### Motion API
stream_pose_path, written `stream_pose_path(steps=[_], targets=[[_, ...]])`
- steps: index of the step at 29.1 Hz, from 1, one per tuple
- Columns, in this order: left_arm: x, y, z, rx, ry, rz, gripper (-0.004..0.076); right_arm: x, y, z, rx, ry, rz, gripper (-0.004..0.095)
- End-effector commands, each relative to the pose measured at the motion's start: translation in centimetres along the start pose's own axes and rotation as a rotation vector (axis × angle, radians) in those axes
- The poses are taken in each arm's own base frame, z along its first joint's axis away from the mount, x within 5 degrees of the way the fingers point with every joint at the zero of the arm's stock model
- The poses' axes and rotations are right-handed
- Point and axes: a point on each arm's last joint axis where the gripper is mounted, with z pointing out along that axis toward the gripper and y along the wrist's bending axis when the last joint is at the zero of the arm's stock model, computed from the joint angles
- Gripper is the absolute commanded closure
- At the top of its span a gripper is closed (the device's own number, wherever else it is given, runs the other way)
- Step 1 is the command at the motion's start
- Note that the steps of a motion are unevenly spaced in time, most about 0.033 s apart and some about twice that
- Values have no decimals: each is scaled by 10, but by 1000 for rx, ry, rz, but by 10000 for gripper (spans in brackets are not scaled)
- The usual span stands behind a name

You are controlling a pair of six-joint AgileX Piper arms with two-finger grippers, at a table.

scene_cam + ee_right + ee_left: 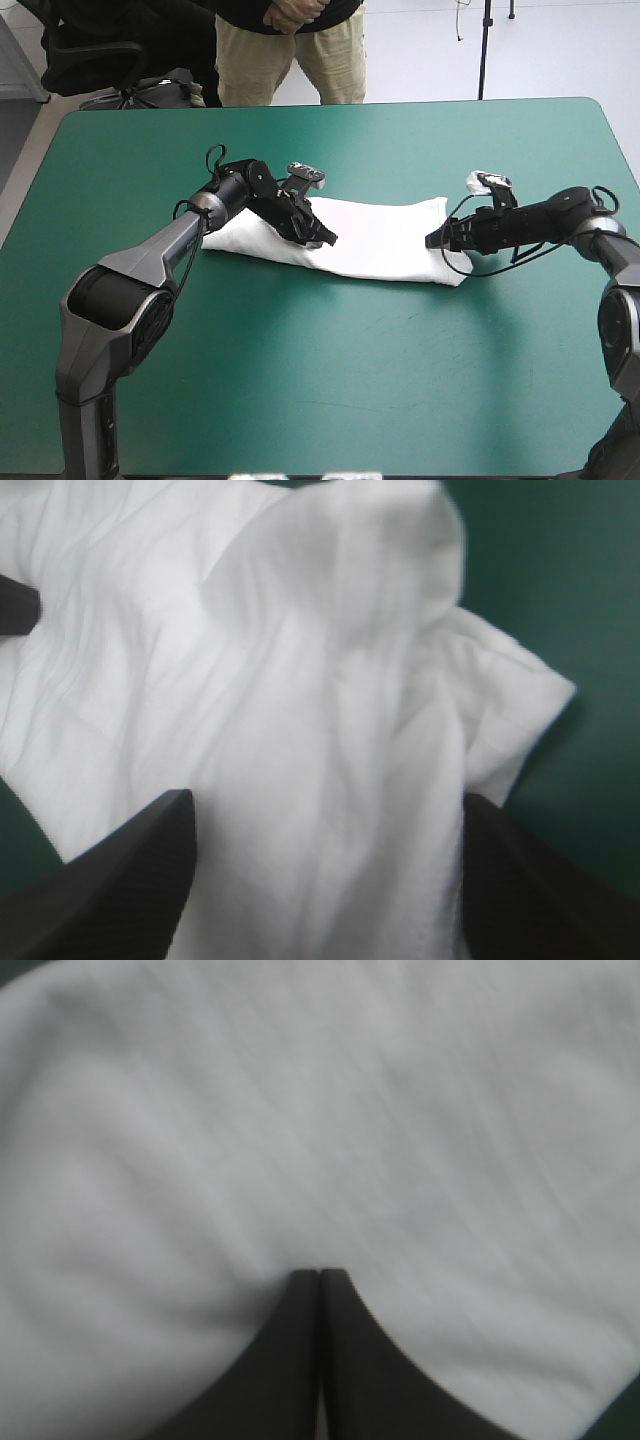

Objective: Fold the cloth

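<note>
The T-shirt is laid as a long white folded band across the middle of the table, somewhat nearer the far edge than the near one. Above its left part is the left gripper, whose black fingers are seen closed on nothing. The right gripper is held open at the end toward the table's right edge, with cloth lying between its spread fingers.

light: bright, even | shadow: soft, on T-shirt beside left tool
</note>
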Motion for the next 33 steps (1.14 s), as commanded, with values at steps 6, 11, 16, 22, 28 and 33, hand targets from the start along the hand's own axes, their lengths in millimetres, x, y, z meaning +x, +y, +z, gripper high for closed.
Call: stream_pose_path(steps=[6, 11, 16, 22, 28, 33], targets=[[-14, -14, -31, 6, -97, 17, 741, -11, 14, -7, 9, -50, -29, 647], [-15, -13, -31, 1, -104, 18, 741, -11, 8, -12, 4, -54, -69, 921], [-18, -12, -32, -14, -142, 9, 741, -12, 14, -14, -39, -32, -107, 920], [-19, -13, -33, -12, -147, 6, 741, -27, 28, -32, -22, -100, -126, 918], [-27, -21, -62, -55, -242, 51, 741, -49, 58, -41, 1, -83, -196, 904], [-24, -38, -137, -225, -328, 193, 741, -64, 99, -37, 76, -26, -310, 904]])
